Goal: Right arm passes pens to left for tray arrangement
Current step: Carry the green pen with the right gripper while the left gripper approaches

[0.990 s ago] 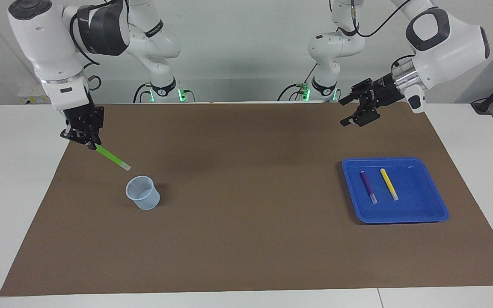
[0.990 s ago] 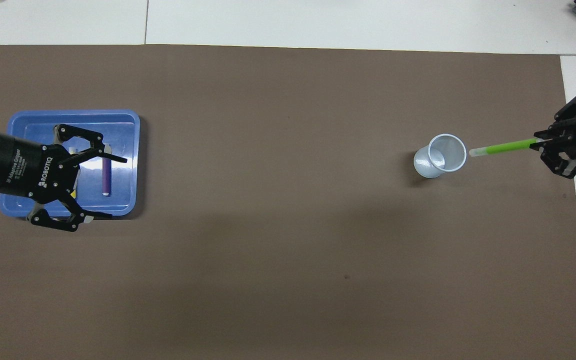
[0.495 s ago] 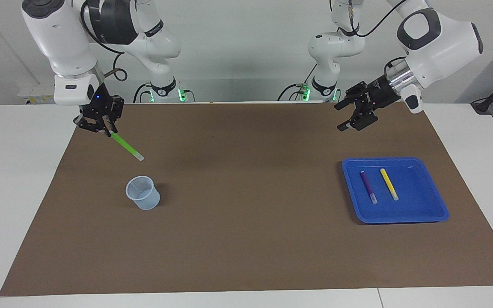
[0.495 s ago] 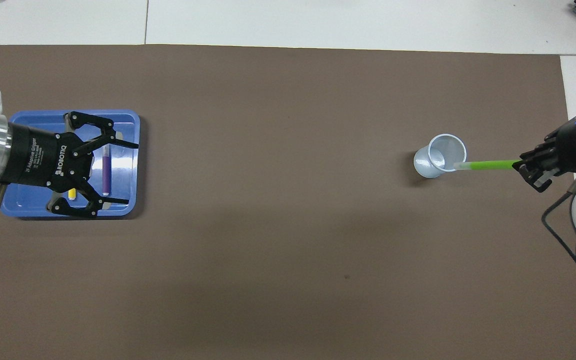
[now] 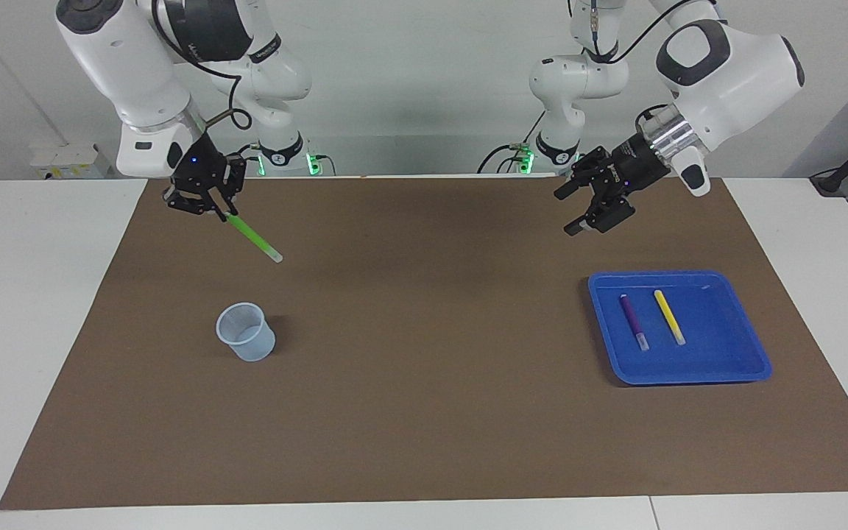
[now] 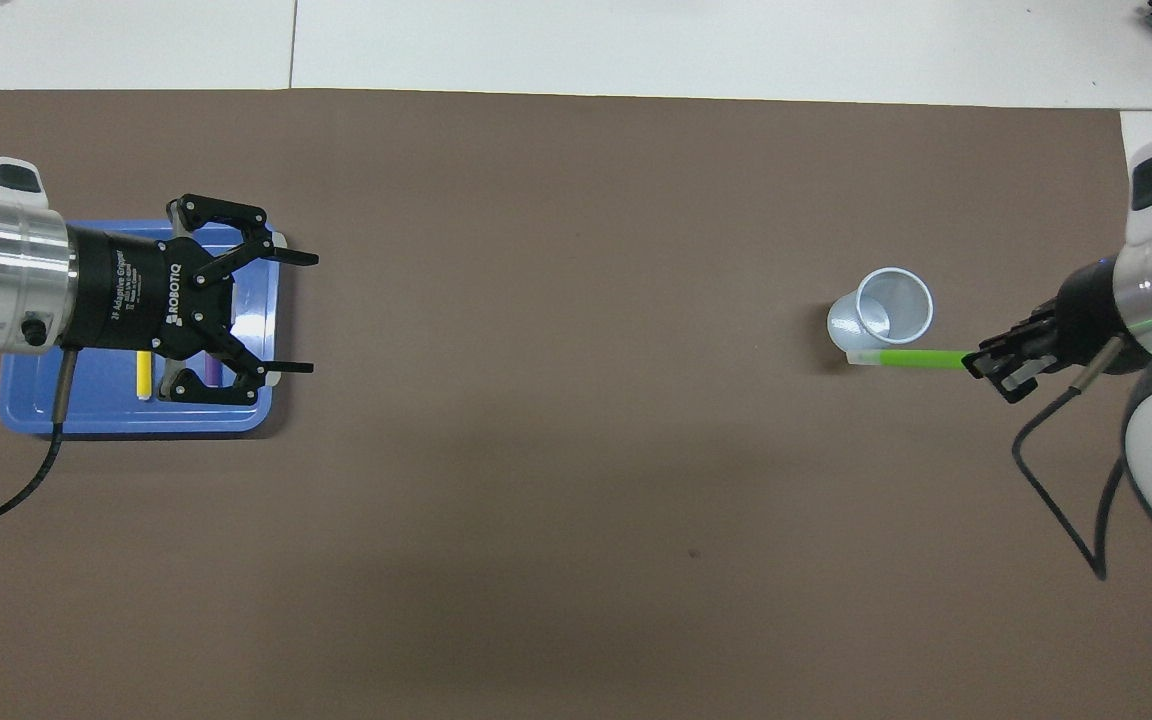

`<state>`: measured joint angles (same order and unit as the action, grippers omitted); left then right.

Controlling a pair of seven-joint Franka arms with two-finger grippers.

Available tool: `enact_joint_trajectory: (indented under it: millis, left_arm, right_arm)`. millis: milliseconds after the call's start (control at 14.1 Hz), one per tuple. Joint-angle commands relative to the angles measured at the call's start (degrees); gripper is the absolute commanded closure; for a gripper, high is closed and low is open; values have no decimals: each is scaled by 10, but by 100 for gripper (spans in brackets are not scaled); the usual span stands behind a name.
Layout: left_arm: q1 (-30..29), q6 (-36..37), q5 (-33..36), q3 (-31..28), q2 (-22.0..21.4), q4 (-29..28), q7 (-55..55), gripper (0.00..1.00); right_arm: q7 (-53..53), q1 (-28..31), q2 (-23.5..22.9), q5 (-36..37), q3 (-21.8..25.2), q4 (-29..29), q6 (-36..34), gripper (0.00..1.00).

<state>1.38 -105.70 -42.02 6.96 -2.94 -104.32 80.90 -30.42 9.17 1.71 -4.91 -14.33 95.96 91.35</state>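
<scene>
Right gripper (image 5: 219,211): clamped on one end of the slim bright green marker pen (image 5: 253,238), up over the brown mat near the translucent bluish cup (image 5: 246,332).
Pen axis: slants down, pale tip pointing toward the left arm's end of the table.
Left gripper (image 5: 584,213): jaws spread, holding nothing, raised over the mat beside the shallow blue plastic tray (image 5: 718,368).
Gap: pen tip and open jaws well apart, roughly facing each other.
Tray: purple pen (image 5: 633,321) and yellow pen (image 5: 668,316) lie inside, side by side.
</scene>
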Motion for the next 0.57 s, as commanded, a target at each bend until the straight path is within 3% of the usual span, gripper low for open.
enact_joint_trajectory:
  millis: [0, 212, 495]
  left_arm:
    - [23, -32, -13, -6, -4, -11, 23, 9]
    - [34, -50, -17, -6, -3, -11, 39, 9]
    - [70, -79, -29, -6, -6, -25, 65, 12]
  right_arm:
    - [127, 4, 13, -25, -56, -1, -14, 100]
    - [296, 4, 13, -85, -91, -1, -1, 100]
    - [387, 4, 13, -137, -99, -1, 14, 100]
